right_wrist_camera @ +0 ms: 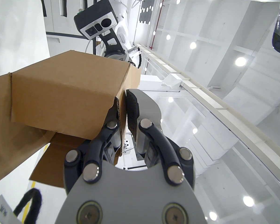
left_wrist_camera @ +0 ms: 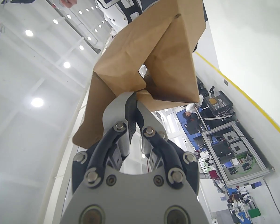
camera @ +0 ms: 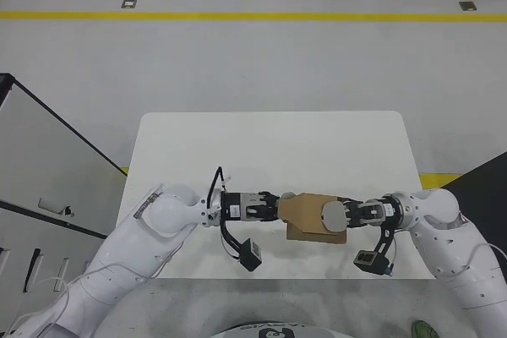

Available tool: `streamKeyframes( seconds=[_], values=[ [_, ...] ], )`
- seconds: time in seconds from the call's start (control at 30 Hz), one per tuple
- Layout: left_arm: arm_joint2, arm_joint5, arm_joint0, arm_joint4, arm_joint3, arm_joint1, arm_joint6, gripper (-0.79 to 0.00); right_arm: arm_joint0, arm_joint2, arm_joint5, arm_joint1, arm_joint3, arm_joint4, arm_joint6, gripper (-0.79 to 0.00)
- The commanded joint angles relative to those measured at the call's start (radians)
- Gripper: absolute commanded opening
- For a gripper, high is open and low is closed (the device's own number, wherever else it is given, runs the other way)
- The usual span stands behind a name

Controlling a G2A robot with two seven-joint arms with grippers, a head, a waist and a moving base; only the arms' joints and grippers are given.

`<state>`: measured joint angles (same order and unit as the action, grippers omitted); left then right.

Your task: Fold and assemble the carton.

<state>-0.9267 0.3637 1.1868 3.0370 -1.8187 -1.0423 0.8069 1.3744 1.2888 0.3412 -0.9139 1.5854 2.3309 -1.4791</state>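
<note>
The left hand (camera: pixel 277 207) sits at the 9 o'clock side of the carton (camera: pixel 308 218) and is pinched tight on a thin flap edge. The carton is brown and half folded. It seems to be held up over the 6 o'clock part of the white surface (camera: pixel 270 144). The right hand (camera: pixel 336 217) is at the carton's 3 o'clock side, clamped on a wall there. I think the thin grip on the left could slip, and then that end would drop. If the hands pull apart too hard, the card might tear. If they push together, the box could squash.
</note>
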Motion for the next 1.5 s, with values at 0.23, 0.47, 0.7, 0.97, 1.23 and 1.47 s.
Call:
streamKeyframes(
  seconds=[0.23,0.47,0.7,0.97,1.23,1.47],
  values=[
    [-0.038,-0.004,0.014,0.006,-0.008,0.009,0.002,-0.785,0.002,0.008,0.006,0.003,0.001,-0.003,0.006,-0.785],
    [-0.017,-0.007,0.016,0.010,-0.006,0.006,0.002,-0.785,0.003,0.002,0.003,0.003,0.016,-0.005,0.003,-0.785],
    [0.011,-0.009,-0.002,0.005,-0.001,-0.001,0.004,-0.785,-0.002,-0.012,0.001,0.002,0.017,-0.004,0.001,-0.785],
    [0.015,-0.006,-0.012,0.001,0.007,-0.004,0.004,-0.785,-0.005,-0.010,0.007,0.002,0.008,-0.007,0.007,-0.785],
    [0.005,-0.005,-0.002,0.005,0.003,-0.001,0.001,-0.785,-0.001,0.000,0.010,0.004,0.007,-0.007,0.010,-0.785],
    [0.023,0.001,-0.006,0.000,0.010,-0.005,-0.001,-0.785,-0.009,-0.016,0.007,0.003,0.011,-0.004,0.007,-0.785]
  ],
)
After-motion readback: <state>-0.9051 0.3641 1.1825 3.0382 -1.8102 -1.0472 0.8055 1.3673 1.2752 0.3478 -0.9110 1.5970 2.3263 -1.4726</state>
